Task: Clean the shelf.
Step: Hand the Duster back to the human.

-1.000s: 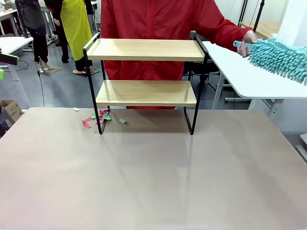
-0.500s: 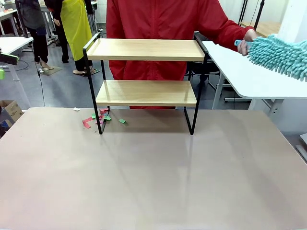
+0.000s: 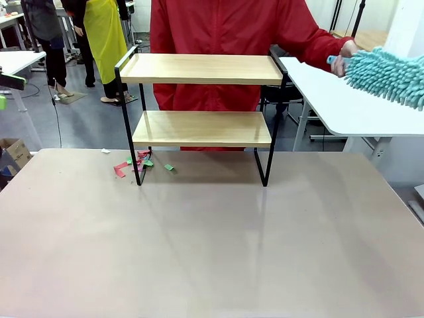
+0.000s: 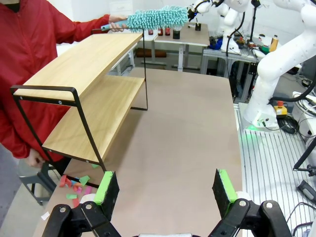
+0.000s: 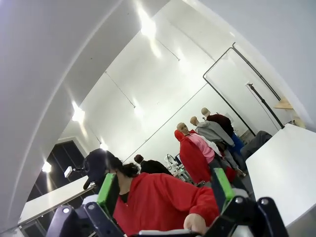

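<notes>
Now both jaws wide, empty; person's hand (image 3: pixel 344 53) holds duster (image 3: pixel 387 74) beside shelf (image 3: pixel 202 99) (boards bare).

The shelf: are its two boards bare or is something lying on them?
Bare. Both boards of the shelf show plain wood in the front and left wrist views; paper scraps lie on the table by its leg.

Black fingers (image 4: pixel 107 186) – green pads; person (image 3: pixel 225 40) – red jacket.
</notes>
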Motion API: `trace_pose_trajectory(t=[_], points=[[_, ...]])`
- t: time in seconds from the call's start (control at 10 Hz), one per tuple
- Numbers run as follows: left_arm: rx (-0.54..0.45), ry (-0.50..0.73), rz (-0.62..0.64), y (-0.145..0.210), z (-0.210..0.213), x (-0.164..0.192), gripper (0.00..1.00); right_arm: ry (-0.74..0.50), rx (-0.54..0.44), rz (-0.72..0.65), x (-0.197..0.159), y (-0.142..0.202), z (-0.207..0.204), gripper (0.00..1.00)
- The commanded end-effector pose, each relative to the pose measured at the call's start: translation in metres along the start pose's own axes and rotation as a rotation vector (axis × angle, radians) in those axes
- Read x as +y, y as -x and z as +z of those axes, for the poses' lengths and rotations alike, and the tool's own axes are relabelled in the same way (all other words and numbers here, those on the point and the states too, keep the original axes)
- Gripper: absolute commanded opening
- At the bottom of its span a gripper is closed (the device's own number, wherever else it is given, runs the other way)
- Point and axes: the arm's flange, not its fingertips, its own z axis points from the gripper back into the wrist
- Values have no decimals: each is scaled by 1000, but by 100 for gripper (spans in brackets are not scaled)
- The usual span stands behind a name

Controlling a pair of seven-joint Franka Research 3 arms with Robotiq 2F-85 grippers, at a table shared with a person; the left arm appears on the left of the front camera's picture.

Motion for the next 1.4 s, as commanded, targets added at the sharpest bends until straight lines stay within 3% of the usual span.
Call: trace_pose_trajectory(t=[0.0, 1.3], points=[[-28, -3, -18, -2, -1, 0, 100, 8, -2, 29, 5, 5, 4, 100], [-28, -3, -18, -2, -1, 0, 100, 8, -2, 29, 5, 5, 4, 100]])
